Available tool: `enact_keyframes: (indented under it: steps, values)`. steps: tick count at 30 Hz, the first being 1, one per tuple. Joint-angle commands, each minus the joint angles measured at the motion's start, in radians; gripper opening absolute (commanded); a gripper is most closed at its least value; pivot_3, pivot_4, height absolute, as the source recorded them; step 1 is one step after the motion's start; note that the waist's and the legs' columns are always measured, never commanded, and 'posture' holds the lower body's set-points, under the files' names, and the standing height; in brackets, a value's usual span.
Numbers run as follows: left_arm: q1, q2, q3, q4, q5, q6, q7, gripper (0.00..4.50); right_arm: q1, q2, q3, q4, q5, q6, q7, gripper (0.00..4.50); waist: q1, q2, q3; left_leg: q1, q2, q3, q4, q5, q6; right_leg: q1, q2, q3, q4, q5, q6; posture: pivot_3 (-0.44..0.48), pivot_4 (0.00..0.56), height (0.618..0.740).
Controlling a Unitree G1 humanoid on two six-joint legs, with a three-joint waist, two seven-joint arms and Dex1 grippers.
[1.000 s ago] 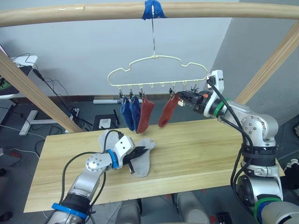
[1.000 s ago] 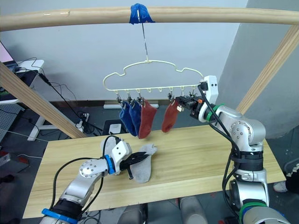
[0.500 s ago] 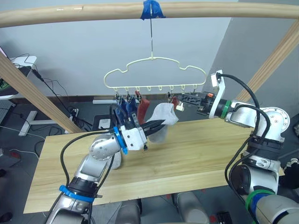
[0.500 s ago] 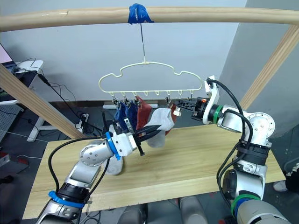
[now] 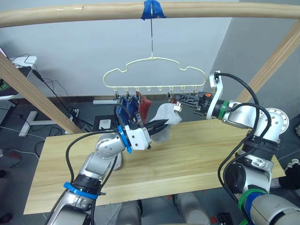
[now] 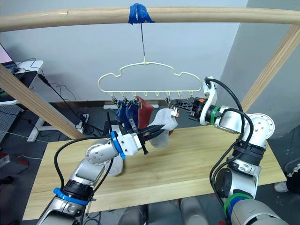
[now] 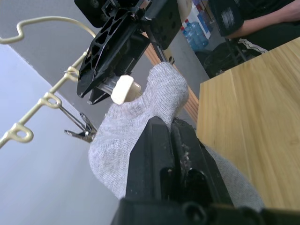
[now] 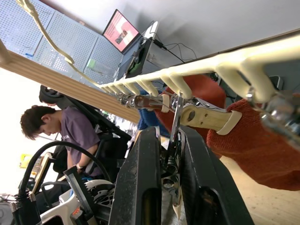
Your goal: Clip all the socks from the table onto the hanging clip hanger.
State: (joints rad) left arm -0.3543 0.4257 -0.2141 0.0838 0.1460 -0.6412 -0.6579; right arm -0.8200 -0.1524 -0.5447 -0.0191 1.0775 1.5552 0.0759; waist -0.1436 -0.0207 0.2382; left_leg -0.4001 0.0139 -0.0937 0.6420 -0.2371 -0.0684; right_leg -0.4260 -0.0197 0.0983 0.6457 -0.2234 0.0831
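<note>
The pale-yellow clip hanger [image 5: 152, 59] hangs by its hook from the top pole. Two blue socks [image 5: 123, 108] and a rust-red sock [image 5: 144, 105] dangle from its left clips. A second rust-red sock [image 8: 262, 140] hangs behind my right gripper. My left gripper [image 5: 158, 125] is shut on a light grey sock [image 5: 168, 116], holding it up just under the hanger's middle clips. My right gripper [image 5: 179, 99] is shut on a silver clip [image 8: 174, 123] right above the grey sock's edge. Another grey sock [image 6: 117, 166] lies on the table [image 5: 201, 150], mostly hidden under my left arm.
A round wooden pole with blue tape [image 5: 152, 8] spans the top, and slanted poles [image 5: 33, 91] stand at both sides. A seated person [image 8: 61, 129] appears in the right wrist view. Cables and equipment sit on the floor behind the table.
My left gripper lifted the grey sock off the table up to the hanger. My right gripper stayed about where it was at the clip row. The hanger swung slightly left.
</note>
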Motion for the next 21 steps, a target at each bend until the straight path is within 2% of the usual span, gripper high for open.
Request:
enact_keyframes:
  steps: [1,21]
  values:
    - [-0.008,-0.006,-0.004,-0.024,-0.011,-0.029,0.025,0.01,-0.012,0.003,-0.013,-0.038,0.037,0.000,-0.015,0.19,0.000,0.000,0.000,0.000,0.000,0.000,0.000,0.000,0.000,0.000,0.000,0.000,0.000,0.000,0.000,-0.149,0.197,0.740]
    - [-0.058,-0.002,-0.017,0.017,0.055,-0.028,0.071,0.01,-0.003,0.000,0.017,-0.041,0.069,-0.004,-0.039,0.19,-0.001,0.000,0.000,0.000,0.000,0.000,0.000,0.000,0.000,0.000,0.000,0.000,0.000,0.000,0.000,-0.141,0.195,0.740]
